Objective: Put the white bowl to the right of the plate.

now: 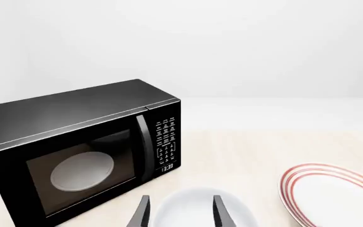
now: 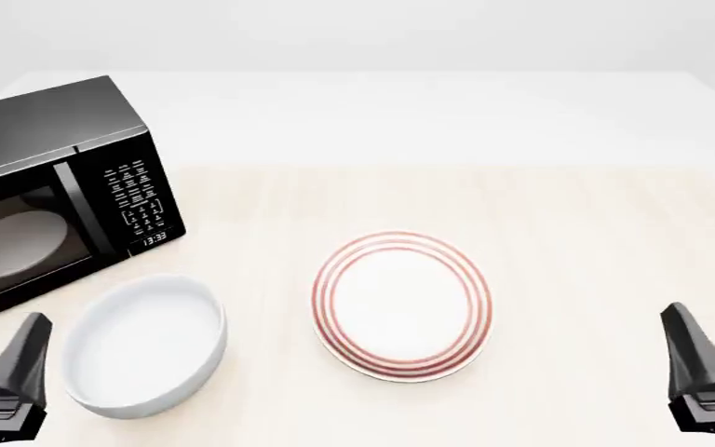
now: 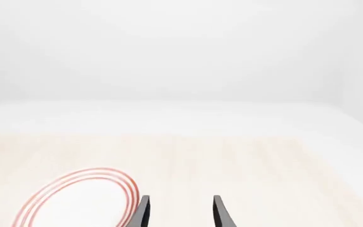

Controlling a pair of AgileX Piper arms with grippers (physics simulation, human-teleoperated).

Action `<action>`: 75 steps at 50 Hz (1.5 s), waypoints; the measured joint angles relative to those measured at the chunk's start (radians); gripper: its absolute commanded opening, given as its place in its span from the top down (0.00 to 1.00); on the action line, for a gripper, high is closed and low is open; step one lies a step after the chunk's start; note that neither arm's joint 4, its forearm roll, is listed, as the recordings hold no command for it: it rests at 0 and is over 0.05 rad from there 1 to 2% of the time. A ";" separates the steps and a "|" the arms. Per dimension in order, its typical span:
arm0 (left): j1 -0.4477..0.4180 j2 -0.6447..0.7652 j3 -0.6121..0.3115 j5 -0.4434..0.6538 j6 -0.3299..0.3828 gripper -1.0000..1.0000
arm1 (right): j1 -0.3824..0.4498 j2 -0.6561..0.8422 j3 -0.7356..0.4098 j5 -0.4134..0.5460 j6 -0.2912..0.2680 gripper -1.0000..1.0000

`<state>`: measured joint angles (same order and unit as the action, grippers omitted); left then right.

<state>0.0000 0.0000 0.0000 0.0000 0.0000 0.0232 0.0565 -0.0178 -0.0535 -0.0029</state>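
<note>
Both grippers gape, holding nothing. Bowl (image 2: 144, 343) sits just ahead of the left gripper (image 1: 180, 213), left of the plate (image 2: 402, 305); straddle its near rim with one finger inside, pinch firmly, lift clear before crossing

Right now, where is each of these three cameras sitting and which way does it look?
Front view: above and behind the arms, looking down at the white bowl, plate and microwave; both grippers' tips show at the bottom corners.
Left wrist view: behind the left gripper, facing the microwave and bowl.
Right wrist view: behind the right gripper, facing bare table.
All three share the plate.
</note>
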 measured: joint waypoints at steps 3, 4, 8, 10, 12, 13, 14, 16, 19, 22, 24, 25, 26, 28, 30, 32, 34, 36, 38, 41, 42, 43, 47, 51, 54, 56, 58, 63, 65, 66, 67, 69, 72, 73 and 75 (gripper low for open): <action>0.000 0.000 0.000 0.000 0.000 0.00 | -0.006 -0.012 0.004 0.015 0.001 0.00; 0.000 0.000 0.000 0.000 0.000 0.00 | -0.007 -0.015 0.005 0.019 0.001 0.00; 0.000 0.000 0.000 0.000 0.000 0.00 | -0.009 -0.020 0.009 0.028 -0.002 0.00; 0.000 0.000 0.000 0.000 0.000 0.00 | -0.008 -0.016 0.010 0.027 -0.003 0.00; 0.000 0.000 0.000 0.000 0.000 0.00 | -0.005 -0.009 0.011 0.021 -0.002 0.00; 0.000 0.000 0.000 0.000 0.000 0.00 | -0.004 -0.005 0.012 0.018 -0.001 0.00; 0.000 0.000 0.000 0.000 0.000 0.00 | -0.002 0.000 0.012 0.015 0.000 0.00; 0.000 0.000 0.000 0.000 0.000 0.00 | 0.005 0.014 0.012 0.006 0.001 0.00; 0.000 0.000 0.000 0.000 0.000 0.00 | 0.023 0.059 0.006 -0.024 0.001 0.00; 0.000 0.000 0.000 0.000 0.000 0.00 | 0.042 0.116 -0.010 -0.057 0.000 0.00; 0.000 0.000 0.000 0.000 0.000 0.00 | 0.057 0.161 -0.028 -0.078 -0.005 0.00; 0.000 0.000 0.000 0.000 0.000 0.00 | 0.066 0.187 -0.039 -0.089 -0.006 0.00; 0.000 0.000 0.000 0.000 0.000 0.00 | 0.076 0.212 -0.051 -0.099 -0.008 0.00; 0.000 0.000 0.000 0.000 0.000 0.00 | 0.098 0.271 -0.078 -0.120 -0.013 0.00; 0.000 0.000 0.000 0.000 0.000 0.00 | 0.127 0.340 -0.112 -0.142 -0.020 0.00; 0.000 0.000 0.000 0.000 0.000 0.00 | 0.153 0.410 -0.146 -0.162 -0.028 0.00; 0.000 0.000 0.000 0.000 0.000 0.00 | 0.184 0.482 -0.185 -0.177 -0.032 0.00; 0.000 0.000 0.000 0.000 0.000 0.00 | 0.214 0.555 -0.225 -0.189 -0.041 0.00; 0.000 0.000 0.000 0.000 0.000 0.00 | 0.241 0.621 -0.264 -0.198 -0.047 0.00; 0.000 0.000 0.000 0.000 0.000 0.00 | 0.278 0.715 -0.323 -0.206 -0.053 0.00; 0.000 0.000 0.000 0.000 0.000 0.00 | 0.289 0.744 -0.342 -0.208 -0.054 0.00; 0.000 0.000 0.000 0.000 0.000 0.00 | 0.300 0.772 -0.359 -0.210 -0.057 0.00; 0.000 0.000 0.000 0.000 0.000 0.00 | 0.346 0.875 -0.434 -0.208 -0.065 0.00; 0.000 0.000 0.000 0.000 0.000 0.00 | 0.386 0.958 -0.506 -0.195 -0.071 0.00; 0.000 0.000 0.000 0.000 0.000 0.00 | 0.420 1.013 -0.559 -0.180 -0.073 0.00; 0.000 0.000 0.000 0.000 0.000 0.00 | 0.440 1.047 -0.591 -0.171 -0.077 0.00; 0.000 0.000 0.000 0.000 0.000 0.00 | 0.459 1.080 -0.623 -0.161 -0.078 0.00; 0.000 0.000 0.000 0.000 0.000 0.00 | 0.506 1.159 -0.702 -0.130 -0.084 0.00; 0.000 0.000 0.000 0.000 0.000 0.00 | 0.523 1.190 -0.733 -0.116 -0.086 0.00; 0.000 0.000 0.000 0.000 0.000 0.00 | 0.530 1.204 -0.749 -0.109 -0.087 0.00; 0.000 0.000 0.000 0.000 0.000 0.00 | 0.536 1.219 -0.764 -0.103 -0.088 0.00; 0.000 0.000 0.000 0.000 0.000 0.00 | 0.551 1.246 -0.792 -0.090 -0.088 0.00; 0.000 0.000 0.000 0.000 0.000 0.00 | 0.571 1.288 -0.835 -0.070 -0.088 0.00; 0.000 0.000 0.000 0.000 0.000 0.00 | 0.578 1.302 -0.848 -0.064 -0.088 0.00; 0.000 0.000 0.000 0.000 0.000 0.00 | 0.591 1.329 -0.875 -0.050 -0.088 0.00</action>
<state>0.0000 0.0000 0.0000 0.0000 0.0000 0.6144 1.3850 -0.8931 -0.1033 -0.0912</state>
